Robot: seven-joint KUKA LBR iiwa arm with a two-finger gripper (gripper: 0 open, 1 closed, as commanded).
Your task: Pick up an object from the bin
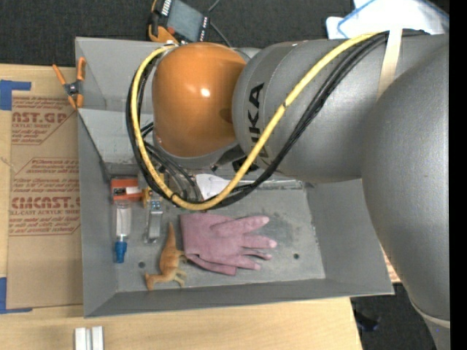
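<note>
Grey arm (350,108) with orange wrist cover (193,100) spans bin (95,268). Pink glove (226,243) flat mid-floor. Tan toy animal (169,262) touching glove's left edge. Clear blue-tipped tube (120,233) near left wall. Claw (155,214) between tube and glove, beside animal's tail; wide or narrow: cannot tell.

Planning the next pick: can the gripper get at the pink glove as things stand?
Probably yes. The pink glove lies flat with nothing on top of it, and the gripper hangs just left of its cuff. The tan toy animal beside that cuff could get nudged.
</note>
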